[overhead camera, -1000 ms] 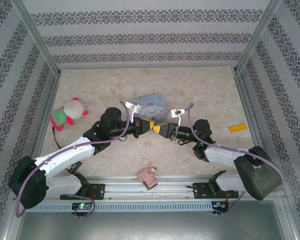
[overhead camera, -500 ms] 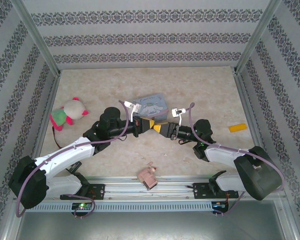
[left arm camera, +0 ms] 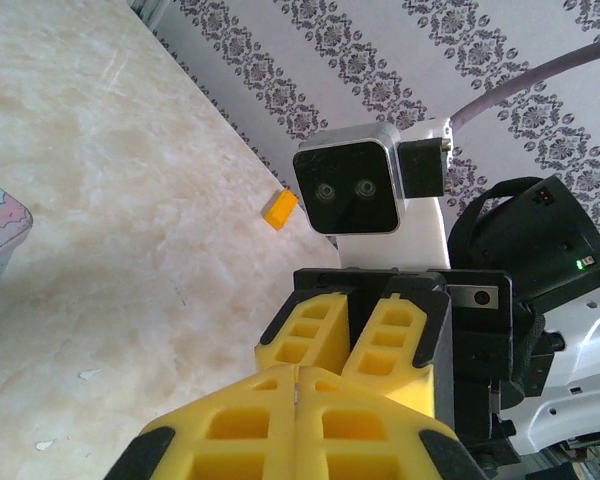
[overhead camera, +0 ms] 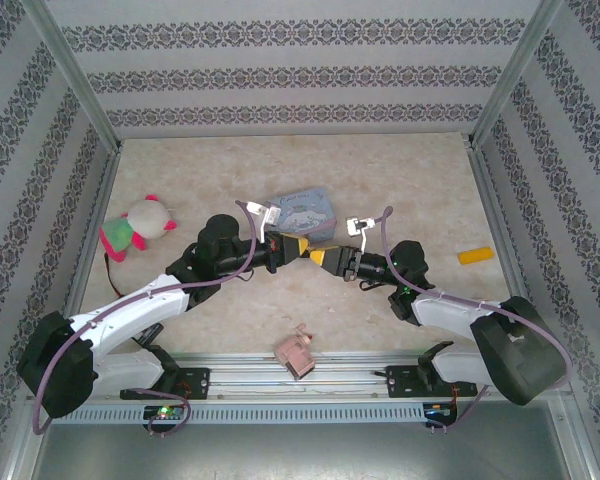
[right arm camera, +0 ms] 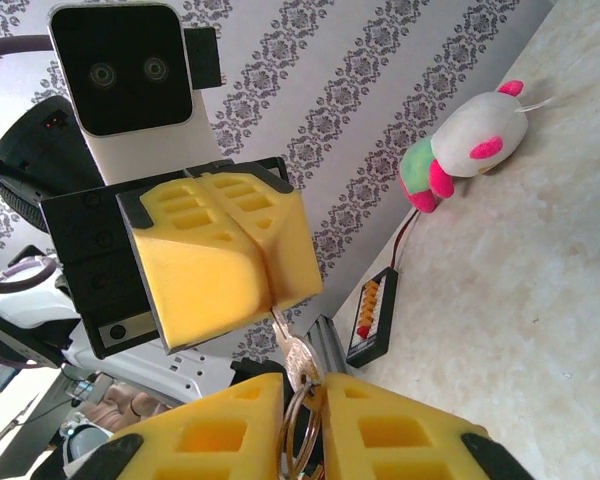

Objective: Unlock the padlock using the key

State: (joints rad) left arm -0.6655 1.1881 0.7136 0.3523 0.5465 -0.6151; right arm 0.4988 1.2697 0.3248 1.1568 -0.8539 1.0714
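My two grippers meet tip to tip above the middle of the table. The left gripper (overhead camera: 302,249) (left arm camera: 297,392) (right arm camera: 274,292) is shut on the blade tip of a small silver key (right arm camera: 298,350). The key's head and its ring (right arm camera: 302,440) sit between the yellow fingers of my right gripper (overhead camera: 326,259) (right arm camera: 303,388) (left arm camera: 348,350), which is closed in on them with a narrow gap. The padlock is hidden from me.
A blue tin (overhead camera: 307,209) lies just behind the grippers. A pink and white plush toy (overhead camera: 138,228) (right arm camera: 470,140) sits far left, a pink blocky object (overhead camera: 296,350) at the near edge, an orange block (overhead camera: 475,256) (left arm camera: 278,210) at the right.
My right gripper's fingers have drawn closer together around the key's head. Both arms have stayed almost in place, tips still touching.
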